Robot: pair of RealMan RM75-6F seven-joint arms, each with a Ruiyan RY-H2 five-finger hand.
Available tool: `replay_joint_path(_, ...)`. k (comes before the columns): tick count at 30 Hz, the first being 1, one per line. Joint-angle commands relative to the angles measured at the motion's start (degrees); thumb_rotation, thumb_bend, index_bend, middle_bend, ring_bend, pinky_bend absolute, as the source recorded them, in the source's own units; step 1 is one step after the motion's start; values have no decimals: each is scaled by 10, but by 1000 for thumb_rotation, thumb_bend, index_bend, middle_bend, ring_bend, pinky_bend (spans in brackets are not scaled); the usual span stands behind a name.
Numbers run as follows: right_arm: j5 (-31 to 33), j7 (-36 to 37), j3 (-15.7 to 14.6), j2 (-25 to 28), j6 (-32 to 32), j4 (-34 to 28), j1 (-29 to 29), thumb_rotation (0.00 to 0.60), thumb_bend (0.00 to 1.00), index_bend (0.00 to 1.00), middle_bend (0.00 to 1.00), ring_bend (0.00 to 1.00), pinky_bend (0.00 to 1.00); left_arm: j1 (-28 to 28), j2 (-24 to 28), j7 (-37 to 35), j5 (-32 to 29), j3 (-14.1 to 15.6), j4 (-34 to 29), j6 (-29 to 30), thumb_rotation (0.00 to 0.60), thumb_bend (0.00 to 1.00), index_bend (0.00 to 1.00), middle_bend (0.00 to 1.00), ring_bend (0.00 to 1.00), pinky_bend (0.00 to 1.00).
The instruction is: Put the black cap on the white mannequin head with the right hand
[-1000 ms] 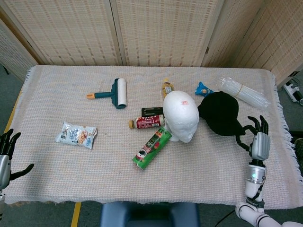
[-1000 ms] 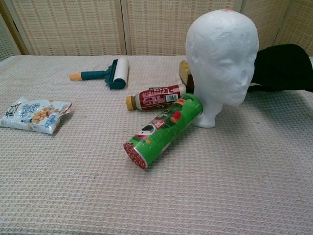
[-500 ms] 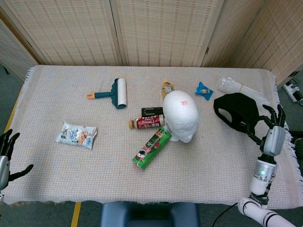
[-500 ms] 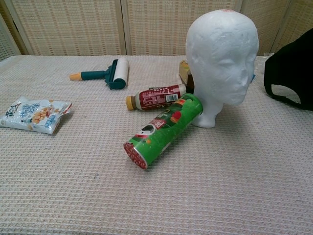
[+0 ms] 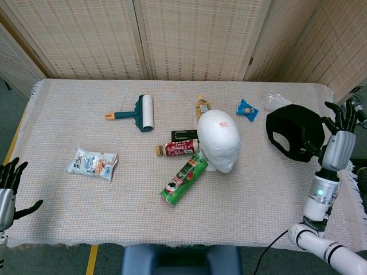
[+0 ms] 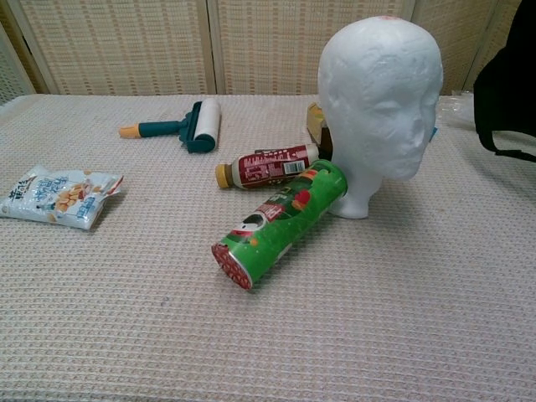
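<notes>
Black cap (image 5: 293,131) lifted off the cloth at the table's right side, well apart from the white mannequin head (image 5: 219,140), opening and strap turned toward the camera; held by the right hand (image 5: 338,137), fingers against its right edge; in chest view only the cap's left part (image 6: 505,100) visible at the frame's right border. Mannequin head upright mid-table, facing forward; green can (image 5: 184,179) lying tilted against its base; red bottle (image 5: 178,149) on its side just left of it. Farther off: lint roller (image 5: 140,112), snack bag (image 5: 93,162), small blue packet (image 5: 247,109). Left hand (image 5: 8,187) raised above the table's left edge, fingers spread, holding nothing.
</notes>
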Motion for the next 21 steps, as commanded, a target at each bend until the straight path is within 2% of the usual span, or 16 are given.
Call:
replay_joint_path(1,1,-54,26,21,-4,-37,34,600,368,788,225,0,0,-1,-2,2,0,1,2,-3,600,85,113,0,0,22)
replay_joint_path(7,2,-109,48,32,-14,-62,76,600,368,788,240,0,0,-2,-4,4,-1,1,4,-5,600,86,112,0,0,21)
replay_joint_path(11,-20,-147,54,28,-30,-53,132,600,368,788,241,0,0,-2,-9,13,3,2,7,0,600,85,112,0,0,21)
replay_joint_path(17,-57,-142,32,23,-41,-33,172,600,368,788,241,0,0,-2,-24,38,5,0,21,8,600,86,112,0,0,22)
replay_joint_path(21,-91,-116,-1,27,-43,-18,178,600,369,789,240,0,0,-3,-39,63,6,2,35,7,600,84,110,0,0,22)
